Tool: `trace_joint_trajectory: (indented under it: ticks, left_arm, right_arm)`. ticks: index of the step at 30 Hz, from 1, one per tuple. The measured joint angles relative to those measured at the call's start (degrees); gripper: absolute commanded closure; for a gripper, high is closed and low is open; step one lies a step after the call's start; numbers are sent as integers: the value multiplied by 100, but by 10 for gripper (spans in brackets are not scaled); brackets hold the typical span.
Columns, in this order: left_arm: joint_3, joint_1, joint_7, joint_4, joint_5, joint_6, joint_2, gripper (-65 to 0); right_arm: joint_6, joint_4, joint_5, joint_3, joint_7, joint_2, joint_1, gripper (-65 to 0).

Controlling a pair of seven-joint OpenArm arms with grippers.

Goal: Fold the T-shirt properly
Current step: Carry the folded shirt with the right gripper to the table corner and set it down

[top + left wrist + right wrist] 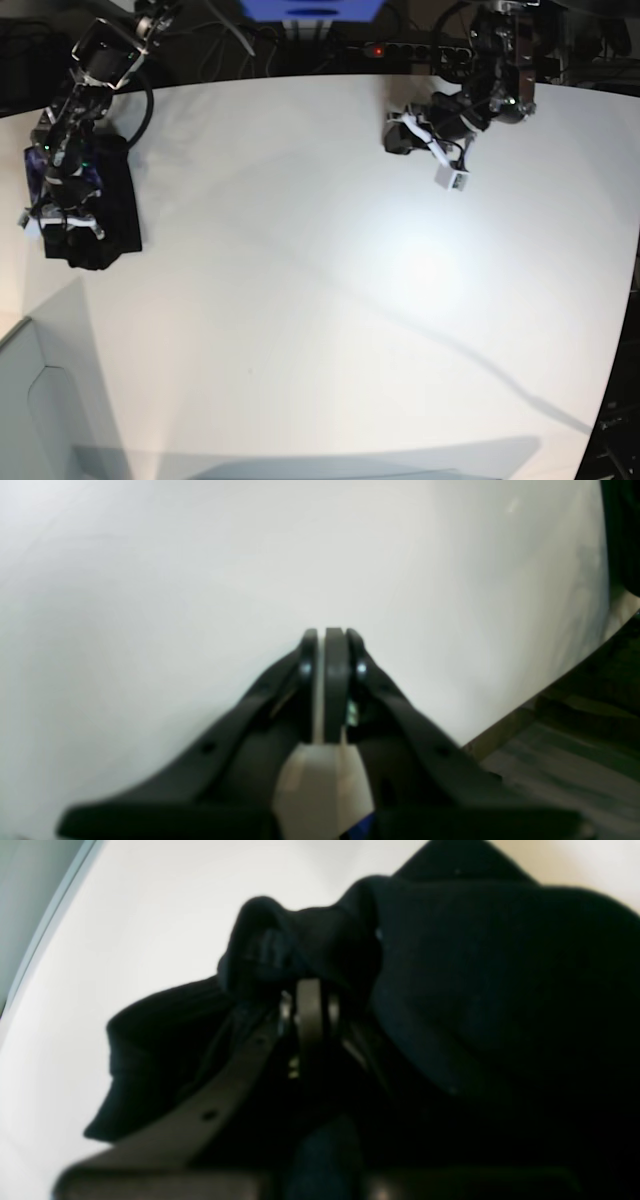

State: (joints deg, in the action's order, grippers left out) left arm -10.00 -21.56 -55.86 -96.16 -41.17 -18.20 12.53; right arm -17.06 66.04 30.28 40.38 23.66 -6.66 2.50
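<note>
The T-shirt (pixel 108 205) is a bunched black bundle at the left edge of the white table (pixel 320 300) in the base view. In the right wrist view the T-shirt (pixel 475 990) fills most of the picture, and its dark folds wrap around the tips of my right gripper (pixel 310 986), which is shut on the cloth. A purple-blue print shows in the base view. From the base camera my right gripper (pixel 66 225) sits at the bundle's near left side. My left gripper (pixel 332 631) is shut with nothing in it, over bare table (pixel 200 580). It (pixel 392 135) hangs at the back right, far from the shirt.
A power strip (pixel 400 48), cables and a blue object (pixel 310 8) lie behind the table's back edge. A grey panel (pixel 40 400) stands at the front left corner. In the left wrist view the table edge curves at the lower right, with dark floor (pixel 575 760) beyond.
</note>
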Motion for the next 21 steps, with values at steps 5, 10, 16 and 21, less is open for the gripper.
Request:
trace_joint_trajectory:
  ticks: [5,10,16,21]
  left_arm:
    - [0,-2,0,0,2,0,0,-30]
    - [0,0,0,0,2,0,-2,-30]
    - [0,2,-2,0,-13,0,0,-30]
    - [0,66,-48,-122,94,22,-2,-29]
  right_arm:
    - [101,79,-85,9,37,-184,-31,0]
    - [369,767,-356,7,378,-107,-129,0]
    - [431,1692,-393,22,400,-22,-184,0]
    - [431,2302,-404,9,439,31,-190,0]
